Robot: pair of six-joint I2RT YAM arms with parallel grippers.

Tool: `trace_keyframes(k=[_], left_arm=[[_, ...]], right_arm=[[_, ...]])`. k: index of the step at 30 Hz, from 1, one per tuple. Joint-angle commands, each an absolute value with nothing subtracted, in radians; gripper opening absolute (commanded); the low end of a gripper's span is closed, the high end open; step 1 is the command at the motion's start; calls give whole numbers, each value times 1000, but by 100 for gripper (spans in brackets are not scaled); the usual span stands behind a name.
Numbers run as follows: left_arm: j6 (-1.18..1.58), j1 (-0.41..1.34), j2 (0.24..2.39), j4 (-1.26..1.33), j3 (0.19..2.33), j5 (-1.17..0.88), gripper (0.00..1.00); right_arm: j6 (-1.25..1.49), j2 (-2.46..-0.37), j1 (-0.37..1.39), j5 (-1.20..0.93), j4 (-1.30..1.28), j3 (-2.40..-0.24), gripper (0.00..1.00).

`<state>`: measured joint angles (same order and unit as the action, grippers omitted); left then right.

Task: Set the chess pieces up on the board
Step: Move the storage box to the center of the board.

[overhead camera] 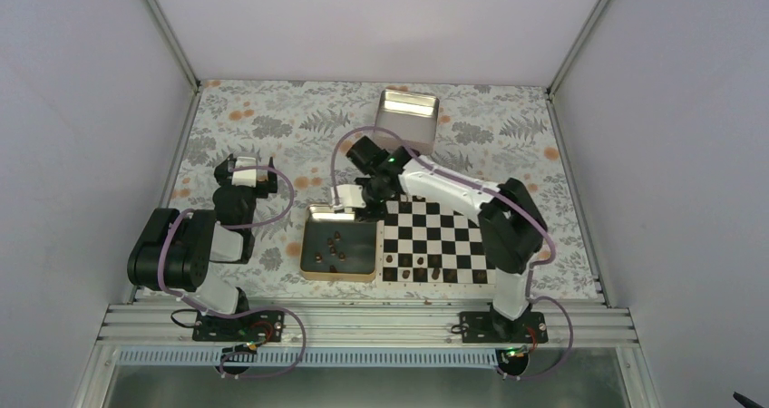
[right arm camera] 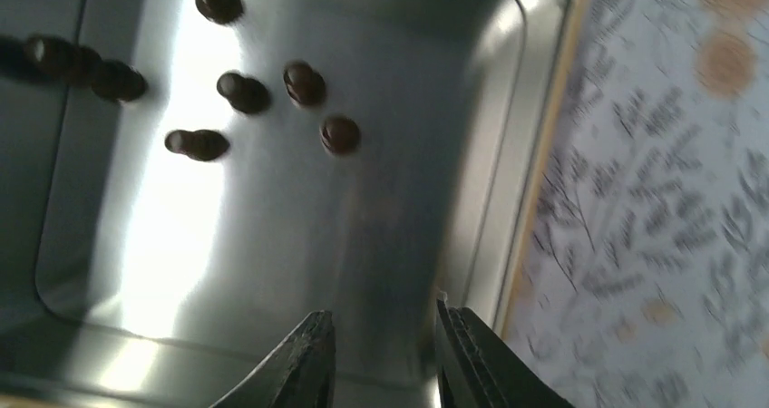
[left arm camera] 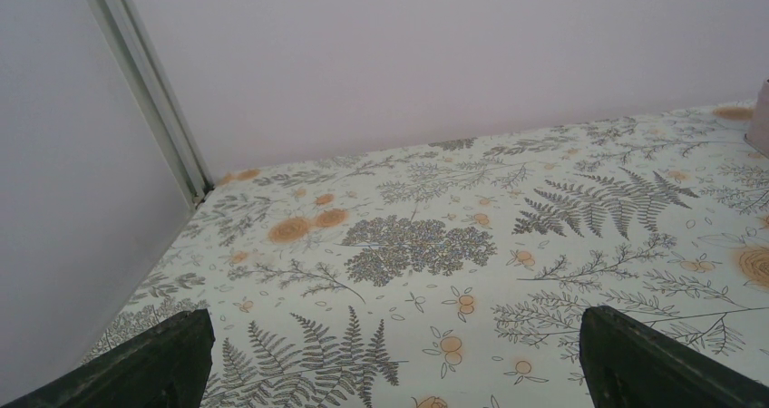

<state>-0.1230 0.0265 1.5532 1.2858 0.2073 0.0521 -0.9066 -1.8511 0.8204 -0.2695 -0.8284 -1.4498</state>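
Note:
The board (overhead camera: 453, 219) lies right of centre, with several dark brown chess pieces (overhead camera: 422, 264) standing along its near rows. More dark pieces (overhead camera: 336, 245) lie in the gold-rimmed tray (overhead camera: 315, 272) to its left. In the right wrist view these pieces (right arm camera: 247, 92) lie scattered on the shiny tray floor (right arm camera: 363, 227). My right gripper (overhead camera: 352, 204) hovers over the tray's far edge; in its wrist view (right arm camera: 383, 325) the jaws are slightly apart and empty. My left gripper (overhead camera: 265, 183) is open wide and empty over bare tablecloth (left arm camera: 399, 372), away from the pieces.
A silver tin (overhead camera: 408, 114) stands at the back, behind the right arm; its edge shows in the left wrist view (left arm camera: 760, 118). The floral tablecloth (overhead camera: 272, 127) ends at white walls on three sides. The tray's rim (right arm camera: 544, 163) borders the cloth.

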Motion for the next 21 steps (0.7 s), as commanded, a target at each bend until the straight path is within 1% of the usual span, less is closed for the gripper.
trace_keyframes(k=[1, 5, 8, 13, 21], left_arm=[[-127, 31, 1562, 1327, 209, 44, 100], [-126, 31, 1562, 1328, 208, 46, 100], [-105, 30, 1561, 1335, 205, 93, 100], [-97, 29, 1563, 1342, 201, 117, 100], [-94, 29, 1562, 1346, 200, 129, 100]], right_arm=[[-853, -1913, 868, -358, -834, -1550, 31], [-800, -1953, 921, -387, -794, -1584, 32], [-756, -1977, 956, -416, -755, -1585, 32], [-692, -2012, 995, -429, -683, -1580, 33], [-636, -2048, 1036, -462, -640, -1582, 34]])
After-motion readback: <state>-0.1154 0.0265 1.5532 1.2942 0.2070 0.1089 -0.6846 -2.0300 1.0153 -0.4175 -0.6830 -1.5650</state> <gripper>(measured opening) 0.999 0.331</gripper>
